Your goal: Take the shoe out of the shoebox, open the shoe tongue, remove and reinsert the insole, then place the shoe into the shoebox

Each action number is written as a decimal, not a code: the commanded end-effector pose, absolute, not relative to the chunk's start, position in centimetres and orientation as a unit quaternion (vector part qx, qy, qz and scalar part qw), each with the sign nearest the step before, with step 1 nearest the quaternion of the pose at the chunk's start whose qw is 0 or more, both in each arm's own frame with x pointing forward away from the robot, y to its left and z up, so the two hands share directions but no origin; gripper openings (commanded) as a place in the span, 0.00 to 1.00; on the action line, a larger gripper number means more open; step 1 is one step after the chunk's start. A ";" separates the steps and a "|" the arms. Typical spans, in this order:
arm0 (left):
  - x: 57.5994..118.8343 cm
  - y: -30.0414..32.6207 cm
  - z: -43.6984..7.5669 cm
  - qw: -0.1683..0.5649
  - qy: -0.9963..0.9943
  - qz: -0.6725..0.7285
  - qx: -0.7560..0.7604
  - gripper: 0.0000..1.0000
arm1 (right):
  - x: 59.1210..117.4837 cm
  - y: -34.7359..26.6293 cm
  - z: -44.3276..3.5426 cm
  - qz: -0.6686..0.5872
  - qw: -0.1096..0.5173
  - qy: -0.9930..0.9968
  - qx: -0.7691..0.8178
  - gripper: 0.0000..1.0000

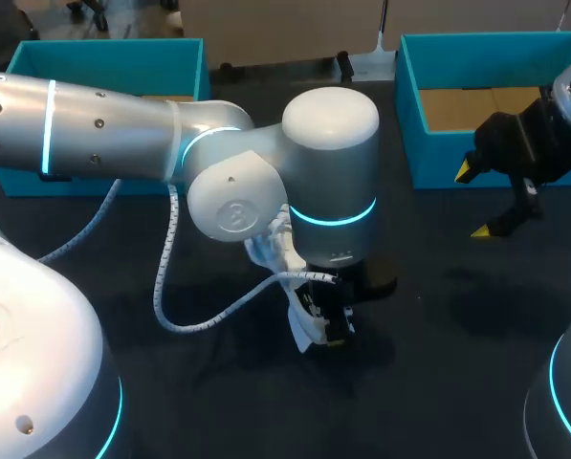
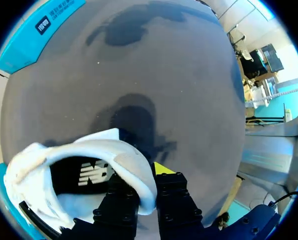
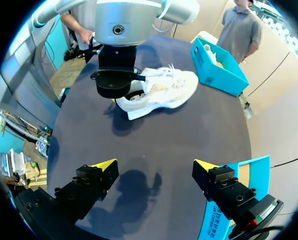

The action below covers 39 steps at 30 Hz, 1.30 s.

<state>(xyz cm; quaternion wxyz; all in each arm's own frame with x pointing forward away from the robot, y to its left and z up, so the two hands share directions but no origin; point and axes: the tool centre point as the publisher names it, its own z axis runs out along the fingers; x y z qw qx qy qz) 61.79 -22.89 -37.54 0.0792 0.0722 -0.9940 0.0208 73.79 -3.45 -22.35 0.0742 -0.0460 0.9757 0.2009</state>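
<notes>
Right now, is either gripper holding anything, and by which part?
Left gripper is shut on the white shoe, pinching the padded rim of its opening, one finger inside and one outside. Right gripper is open, holding nothing.

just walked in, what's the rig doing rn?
The left end effector is clamped on the opening edge of the white sneaker, which sits on the black table, out of its box. The right end effector hangs open and empty above the table, near the teal shoebox on the right side.
</notes>
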 end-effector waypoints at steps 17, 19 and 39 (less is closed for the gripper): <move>61.1 -20.6 -26.8 0.105 -0.994 0.021 -0.010 0.00 | 73.8 -3.4 -22.4 0.199 0.075 0.976 -0.045 1.00; 61.4 -20.2 -24.9 0.100 -0.995 0.016 -0.022 0.00 | 73.8 -3.4 -22.4 0.199 0.075 0.976 -0.045 1.00; 64.4 -17.8 -15.2 0.157 -0.978 0.048 -0.125 0.00 | 73.8 -3.4 -22.4 0.199 0.075 0.976 -0.045 1.00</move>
